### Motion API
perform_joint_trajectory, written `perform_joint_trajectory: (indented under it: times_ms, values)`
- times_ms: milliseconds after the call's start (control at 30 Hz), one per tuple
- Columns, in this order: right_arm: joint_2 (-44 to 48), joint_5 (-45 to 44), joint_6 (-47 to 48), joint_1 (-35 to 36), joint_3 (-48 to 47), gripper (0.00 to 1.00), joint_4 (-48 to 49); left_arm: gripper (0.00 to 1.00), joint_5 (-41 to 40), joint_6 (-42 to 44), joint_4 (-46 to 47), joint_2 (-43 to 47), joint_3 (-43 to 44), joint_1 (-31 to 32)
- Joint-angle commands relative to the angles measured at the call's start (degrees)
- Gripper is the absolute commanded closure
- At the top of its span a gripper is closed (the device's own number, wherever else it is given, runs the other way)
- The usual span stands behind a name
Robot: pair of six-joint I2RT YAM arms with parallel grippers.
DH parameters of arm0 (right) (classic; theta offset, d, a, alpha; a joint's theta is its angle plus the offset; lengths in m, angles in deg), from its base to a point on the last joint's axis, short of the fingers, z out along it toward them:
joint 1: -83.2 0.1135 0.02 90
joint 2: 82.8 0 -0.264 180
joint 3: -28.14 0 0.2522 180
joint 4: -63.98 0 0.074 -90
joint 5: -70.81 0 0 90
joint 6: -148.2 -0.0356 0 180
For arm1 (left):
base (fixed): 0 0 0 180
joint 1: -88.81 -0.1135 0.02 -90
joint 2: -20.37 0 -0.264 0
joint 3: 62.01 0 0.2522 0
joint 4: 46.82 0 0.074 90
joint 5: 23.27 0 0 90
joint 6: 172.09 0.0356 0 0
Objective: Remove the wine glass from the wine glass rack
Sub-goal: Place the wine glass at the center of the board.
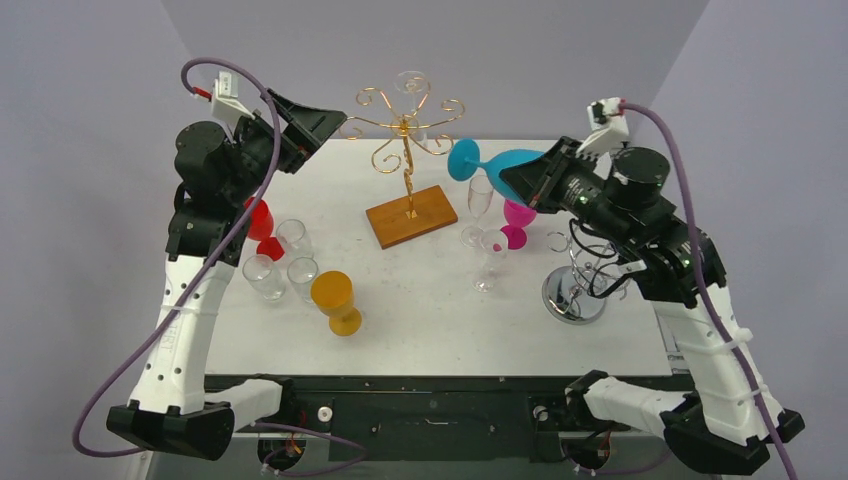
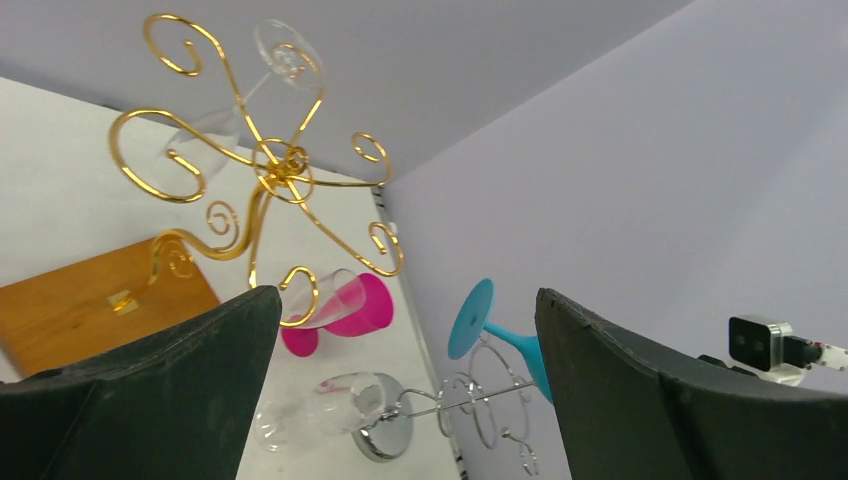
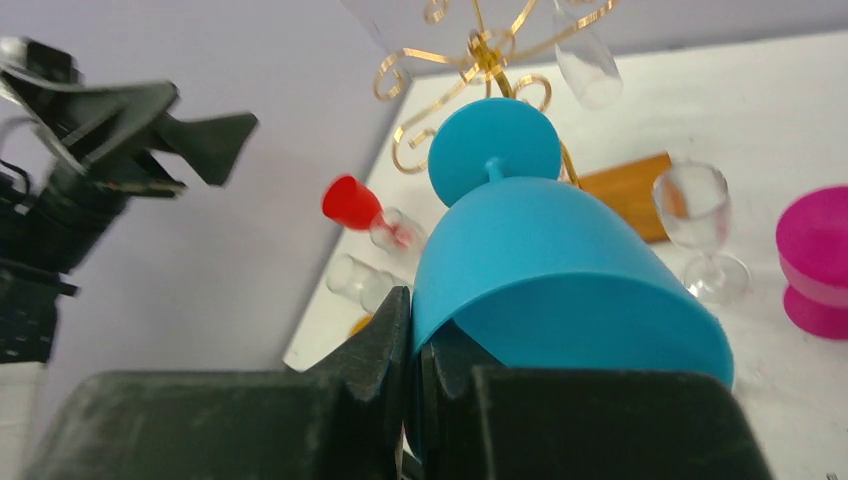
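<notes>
The wine glass rack, gold wire with curled arms on a brown wooden base, stands at the back centre of the table. A clear wine glass hangs upside down from one of its rear arms. My right gripper is shut on the rim of a blue wine glass, which it holds tilted in the air to the right of the rack and apart from it. My left gripper hangs open and empty in the air left of the rack.
A chrome wire stand on a round base is under the right arm. A pink cup and two clear wine glasses stand right of the wooden base. An orange goblet, a red glass and clear tumblers stand at the left.
</notes>
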Motion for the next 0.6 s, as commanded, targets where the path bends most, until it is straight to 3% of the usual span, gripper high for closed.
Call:
perform_joint_trajectory:
  times_ms: [0,567]
  values:
    - [-3.49,-6.24,6.16,4.59,-2.49,1.00,-11.89,0.04,-4.81,9.11,-5.14,2.07,2.60,-0.51]
    - [-13.50,-12.36,8.20,17.92,-0.69,1.00,-16.63,0.04,-5.24,11.72,-4.63,1.21,-0.06,-2.34]
